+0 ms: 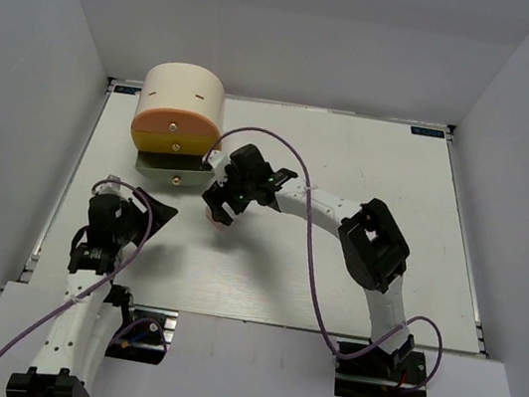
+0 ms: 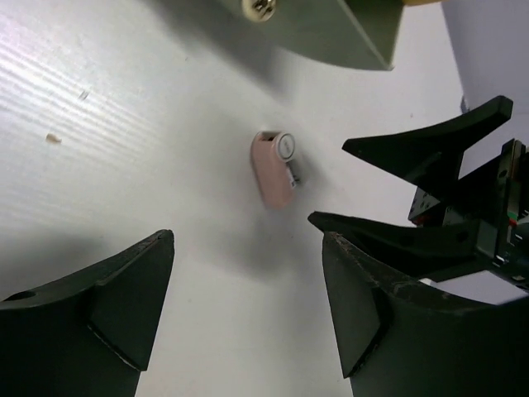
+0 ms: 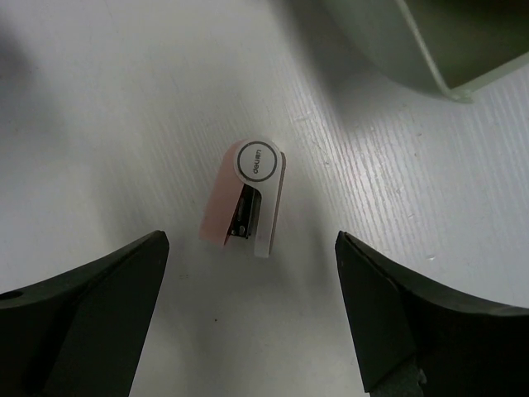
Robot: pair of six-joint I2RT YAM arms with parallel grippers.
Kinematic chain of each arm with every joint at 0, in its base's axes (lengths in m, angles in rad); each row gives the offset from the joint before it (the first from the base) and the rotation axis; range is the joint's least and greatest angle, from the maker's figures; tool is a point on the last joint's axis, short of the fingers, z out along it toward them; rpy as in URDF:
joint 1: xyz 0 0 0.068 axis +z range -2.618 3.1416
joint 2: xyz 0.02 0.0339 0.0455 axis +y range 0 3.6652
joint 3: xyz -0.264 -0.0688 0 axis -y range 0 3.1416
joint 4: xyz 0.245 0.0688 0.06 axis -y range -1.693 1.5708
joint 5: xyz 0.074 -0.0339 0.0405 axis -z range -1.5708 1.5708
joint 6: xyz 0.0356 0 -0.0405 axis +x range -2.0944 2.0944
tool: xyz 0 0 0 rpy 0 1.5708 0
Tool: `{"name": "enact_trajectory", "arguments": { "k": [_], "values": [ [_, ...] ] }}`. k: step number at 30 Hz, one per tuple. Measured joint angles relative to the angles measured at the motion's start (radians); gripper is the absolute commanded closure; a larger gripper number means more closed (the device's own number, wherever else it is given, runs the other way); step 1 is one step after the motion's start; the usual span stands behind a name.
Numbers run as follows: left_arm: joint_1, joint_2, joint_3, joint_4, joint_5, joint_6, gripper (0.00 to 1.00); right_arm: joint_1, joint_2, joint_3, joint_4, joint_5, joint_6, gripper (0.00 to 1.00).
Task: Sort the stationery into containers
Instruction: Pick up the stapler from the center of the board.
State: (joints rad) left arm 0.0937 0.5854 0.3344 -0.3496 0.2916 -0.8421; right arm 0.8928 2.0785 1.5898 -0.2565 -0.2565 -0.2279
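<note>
Item: pink-and-white clip (image 3: 246, 203), loose on worktop (image 1: 391, 229), near side of organiser (image 1: 180, 110), unsorted. Right pincer (image 1: 220, 208) agape above it, empty. Left pincer (image 2: 248, 240) agape, empty, near-left. Other stationery unseen, probably stowed. Remaining: grasp clip, deposit.

A small pink-and-white clip (image 2: 273, 169) lies on the white tabletop (image 2: 124, 149) beyond the wide-spread left pincer (image 2: 248, 240), the right pincer (image 2: 331, 184) gaping just beside it, a grey-green drawer (image 2: 331, 33) farther off.
</note>
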Motion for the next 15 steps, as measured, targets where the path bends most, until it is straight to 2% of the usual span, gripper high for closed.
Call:
{"name": "enact_trajectory", "arguments": {
  "k": [11, 14, 15],
  "values": [
    [0.000, -0.032, 0.001, -0.114, 0.001, 0.024, 0.18, 0.058, 0.103, 0.027, 0.015, 0.107, 0.046, 0.13],
    [0.000, -0.038, 0.002, -0.121, 0.005, 0.026, 0.18, 0.069, 0.124, 0.039, 0.032, 0.136, 0.041, 0.27],
    [0.000, -0.038, 0.002, -0.121, 0.005, 0.026, 0.18, 0.073, 0.128, 0.039, 0.037, 0.147, 0.040, 0.38]
  ]
}}
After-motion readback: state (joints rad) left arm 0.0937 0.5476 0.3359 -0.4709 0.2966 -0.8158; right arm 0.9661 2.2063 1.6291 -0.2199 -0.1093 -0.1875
